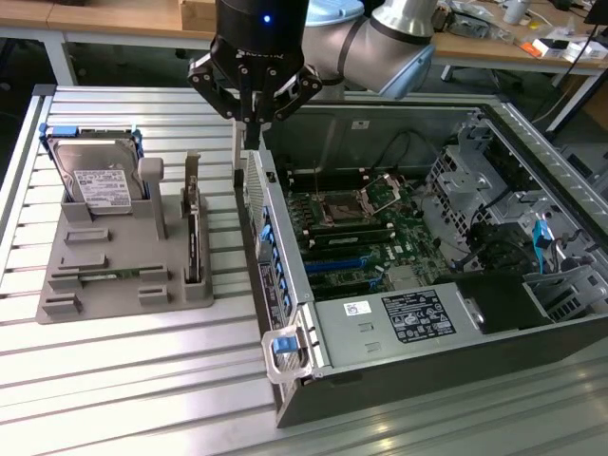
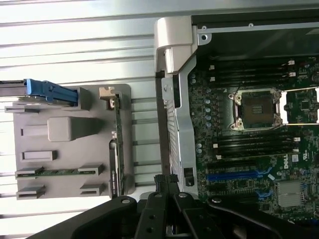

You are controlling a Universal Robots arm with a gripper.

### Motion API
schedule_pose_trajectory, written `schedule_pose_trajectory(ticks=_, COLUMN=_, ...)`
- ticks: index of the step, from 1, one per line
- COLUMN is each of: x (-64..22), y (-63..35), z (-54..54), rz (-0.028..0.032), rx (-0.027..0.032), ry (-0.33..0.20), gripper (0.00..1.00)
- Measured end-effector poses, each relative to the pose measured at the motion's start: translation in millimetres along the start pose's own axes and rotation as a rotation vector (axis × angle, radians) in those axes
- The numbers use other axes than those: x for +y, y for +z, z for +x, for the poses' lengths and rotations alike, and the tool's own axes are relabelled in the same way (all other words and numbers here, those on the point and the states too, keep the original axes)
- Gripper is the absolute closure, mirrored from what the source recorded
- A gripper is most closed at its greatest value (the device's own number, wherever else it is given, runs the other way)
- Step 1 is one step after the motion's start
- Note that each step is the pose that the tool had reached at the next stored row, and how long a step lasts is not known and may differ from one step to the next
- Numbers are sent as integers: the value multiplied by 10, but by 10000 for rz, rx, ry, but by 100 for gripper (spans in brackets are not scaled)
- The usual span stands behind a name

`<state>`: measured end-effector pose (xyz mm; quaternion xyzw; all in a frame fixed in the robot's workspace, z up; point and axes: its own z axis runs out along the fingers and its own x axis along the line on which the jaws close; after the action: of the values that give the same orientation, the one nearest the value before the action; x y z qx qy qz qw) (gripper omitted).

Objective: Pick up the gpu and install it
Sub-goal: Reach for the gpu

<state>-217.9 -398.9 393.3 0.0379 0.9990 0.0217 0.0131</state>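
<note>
The gpu (image 1: 194, 233) stands on edge in a slot of the grey holder (image 1: 114, 290), its silver bracket pointing up. In the wrist view the gpu (image 2: 117, 144) appears as a thin green strip along the holder's edge. My gripper (image 1: 253, 128) hangs over the back wall of the open computer case (image 1: 285, 285), to the exterior view's right of the gpu and apart from it. In the wrist view the gripper (image 2: 165, 180) has its fingers closed together with nothing between them.
A silver hard drive (image 1: 95, 180) with a white label leans in the holder's back left. A small green memory stick (image 2: 55, 172) lies in another slot. Inside the case are the motherboard (image 1: 351, 228), blue expansion slots (image 2: 239, 175) and a silver-grey power supply (image 1: 408, 318).
</note>
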Motion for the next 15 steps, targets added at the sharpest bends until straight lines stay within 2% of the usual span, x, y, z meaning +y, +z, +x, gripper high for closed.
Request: schedule_pose_trajectory(ticks=15, x=-11, y=-5, z=149, rz=1, rx=1, ry=0, gripper=89)
